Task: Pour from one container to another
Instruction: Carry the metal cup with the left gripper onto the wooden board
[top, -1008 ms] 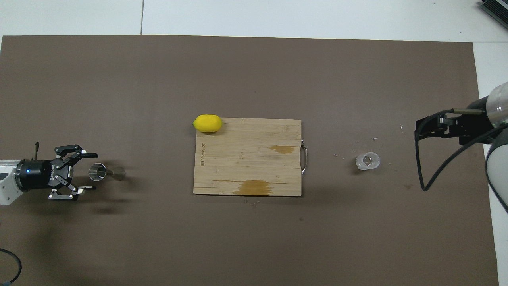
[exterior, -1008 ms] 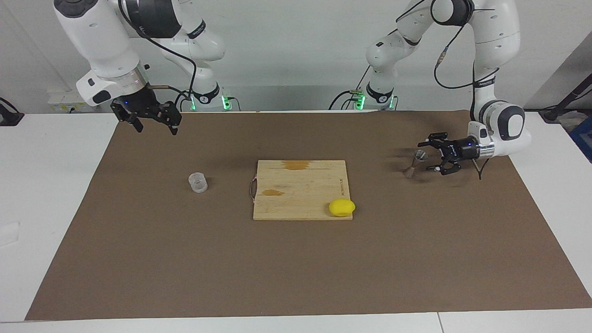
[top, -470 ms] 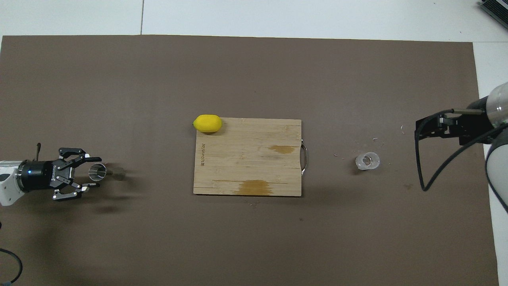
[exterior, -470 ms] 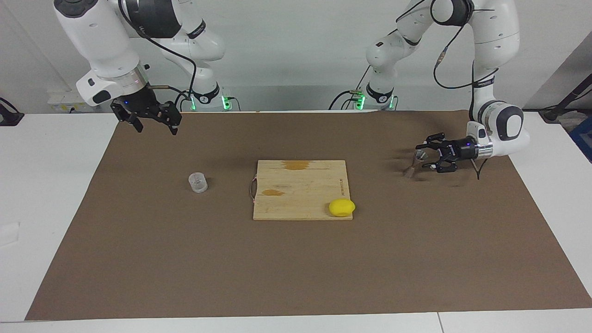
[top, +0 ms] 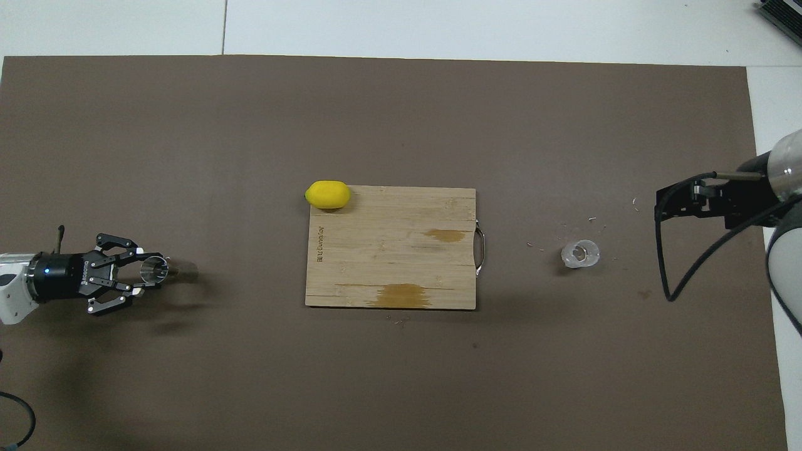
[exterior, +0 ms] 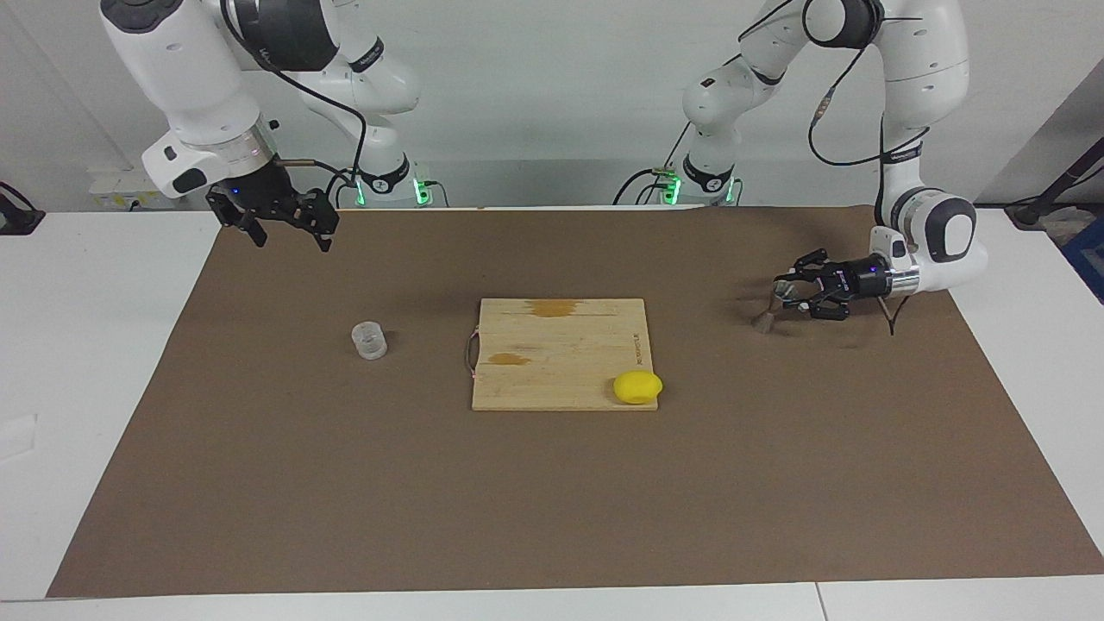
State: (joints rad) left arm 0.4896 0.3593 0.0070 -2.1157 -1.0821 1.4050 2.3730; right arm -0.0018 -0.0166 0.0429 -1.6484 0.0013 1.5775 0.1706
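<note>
The metal hourglass jigger stands on the brown mat toward the left arm's end of the table; it also shows in the overhead view. My left gripper lies level, low over the mat, its fingers closed in on the jigger's upper cone. The small clear cup stands alone on the mat toward the right arm's end. My right gripper waits open and empty in the air, over the mat toward the right arm's end, well apart from the cup.
A wooden cutting board with a metal handle lies mid-table between cup and jigger. A yellow lemon rests at the board's corner farthest from the robots. Small crumbs lie on the mat around the cup.
My left gripper's fingers have narrowed from wide open to close around the jigger's upper cone. The jigger, the cup and the right arm have not moved.
</note>
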